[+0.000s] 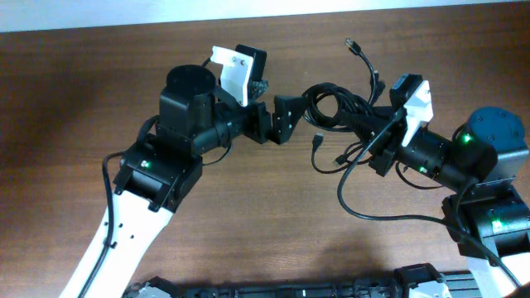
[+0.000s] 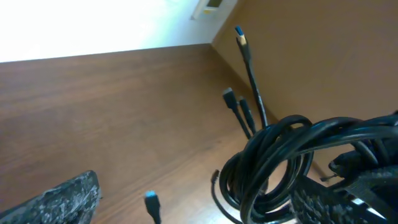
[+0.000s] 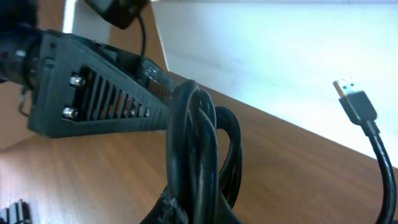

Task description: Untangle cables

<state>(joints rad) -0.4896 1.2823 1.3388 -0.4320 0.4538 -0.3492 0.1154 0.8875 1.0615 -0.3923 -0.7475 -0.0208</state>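
right now the cables (image 1: 335, 106) are bunched into a small black coil over the far middle of the table (image 1: 248, 215), squarely between the two arms. several loose tails leave the coil. one runs toward the far edge and ends in a usb plug (image 1: 350, 43), and the right wrist camera sees that plug (image 3: 354, 102) with its blue insert, sticking up at the right. shorter tails with small plugs (image 1: 317, 139) hang in the air just on the near side of the coil. the coil's right side goes into the right gripper (image 1: 370, 128), whose fingers are clenched on the cables. from its own camera the strands (image 3: 196, 143) rise as an upright loop straight out of the bottom edge, where the grip is. the coil's left side meets the left gripper (image 1: 286, 116), whose fingers are spread wide and grasp nothing. in the left wrist view one ribbed pad (image 2: 62, 199) sits at the lower left with bare wood beside it, well apart from the coil (image 2: 273, 162), which hangs close against the opposite finger at the lower right. from the right wrist that slotted black finger (image 3: 93, 93) stands just behind the loop, and whether it touches the strands i cannot tell.
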